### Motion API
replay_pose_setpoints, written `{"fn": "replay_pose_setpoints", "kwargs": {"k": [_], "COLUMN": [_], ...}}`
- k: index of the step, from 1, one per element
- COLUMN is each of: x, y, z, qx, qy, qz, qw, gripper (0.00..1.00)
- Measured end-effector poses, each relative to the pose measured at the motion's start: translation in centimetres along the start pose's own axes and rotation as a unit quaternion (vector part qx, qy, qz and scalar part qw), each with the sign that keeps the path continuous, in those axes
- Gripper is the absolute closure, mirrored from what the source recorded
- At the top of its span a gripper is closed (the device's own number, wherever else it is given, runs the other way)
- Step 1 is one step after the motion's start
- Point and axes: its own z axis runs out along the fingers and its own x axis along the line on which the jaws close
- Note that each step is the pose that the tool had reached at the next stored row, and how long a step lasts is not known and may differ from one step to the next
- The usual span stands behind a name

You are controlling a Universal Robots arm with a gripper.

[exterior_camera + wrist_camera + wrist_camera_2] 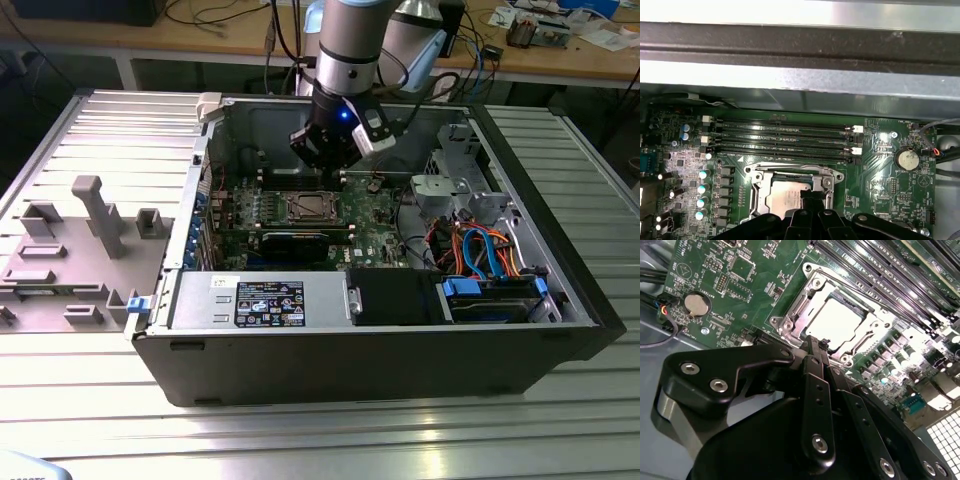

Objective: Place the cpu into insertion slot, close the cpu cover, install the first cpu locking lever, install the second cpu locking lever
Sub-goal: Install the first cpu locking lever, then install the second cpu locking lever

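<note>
Cpu (840, 322) sits in slot (790, 315), cover (875, 315) closed; tool (812, 342) pressed together, empty, near it; levers unclear.

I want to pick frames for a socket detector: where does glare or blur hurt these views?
In the second wrist view, glare washes out the cpu top and the memory slots, and the gripper looms dark and soft; in the first wrist view the case wall is blown out; in the exterior view light is even, with sheen on the table.

Ribbed aluminium table (330, 440) carries open computer case (380, 360) and grey plastic fixture tray (70, 260) beside it.
</note>
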Motion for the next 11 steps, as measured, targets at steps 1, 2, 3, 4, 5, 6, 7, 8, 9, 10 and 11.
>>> {"fn": "replay_pose_setpoints", "kwargs": {"k": [1, 2, 3, 4, 5, 6, 7, 8, 9, 10, 11], "x": [0.00, 0.00, 0.00, 0.00, 0.00, 0.00, 0.00, 0.00, 0.00, 0.00, 0.01], "y": [0.00, 0.00, 0.00, 0.00, 0.00, 0.00, 0.00, 0.00, 0.00, 0.00, -0.02], "z": [0.00, -0.01, -0.02, -0.02, -0.02, -0.02, -0.03, -0.03, -0.04, -0.04, -0.05], "qx": [-0.0001, 0.0000, 0.0001, 0.0001, 0.0001, 0.0000, 0.0001, 0.0000, 0.0001, 0.0001, 0.0002], "qy": [0.0000, 0.0000, 0.0001, 0.0001, 0.0001, 0.0000, 0.0001, 0.0001, 0.0001, 0.0001, 0.0001], "qz": [0.000, 0.000, 0.000, 0.000, 0.000, 0.000, 0.000, 0.000, 0.000, 0.000, 0.000], "qw": [1.00000, 1.00000, 1.00000, 1.00000, 1.00000, 1.00000, 1.00000, 1.00000, 1.00000, 1.00000, 1.00000], "gripper": [0.89, 0.89, 0.89, 0.89, 0.89, 0.89, 0.89, 0.89, 0.89, 0.89, 0.89]}}
